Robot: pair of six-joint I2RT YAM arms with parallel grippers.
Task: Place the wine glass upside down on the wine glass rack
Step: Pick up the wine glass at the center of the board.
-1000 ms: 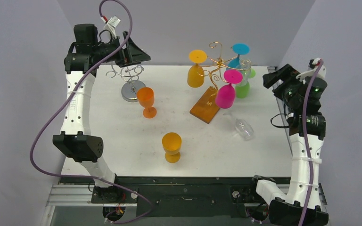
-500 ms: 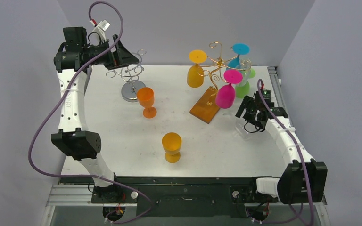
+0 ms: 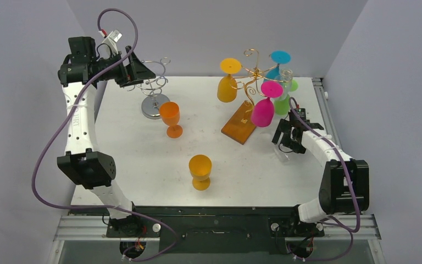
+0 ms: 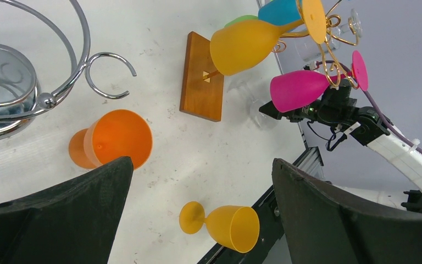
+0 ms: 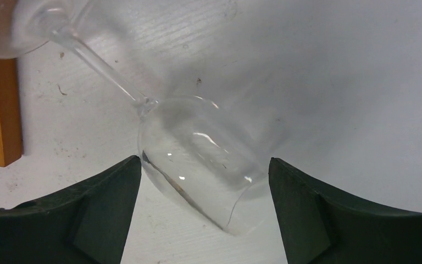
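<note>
A white table (image 3: 143,165) between grey walls carries the gold rack (image 3: 251,74), already hung with coloured glasses. The left gripper (image 4: 202,162) hangs spread and empty above a silver stand (image 3: 153,96). The right gripper (image 5: 203,170), spread wide, straddles the clear wine glass (image 5: 198,143), which lies on its side near the rack's wooden base (image 3: 239,127). It looks light, slick and brittle, so take the bowl gently.

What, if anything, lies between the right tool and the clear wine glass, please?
Nothing shows there: in the right wrist view, the clear wine glass, on its side on the table, lies between the fingers of the open right tool.
</note>
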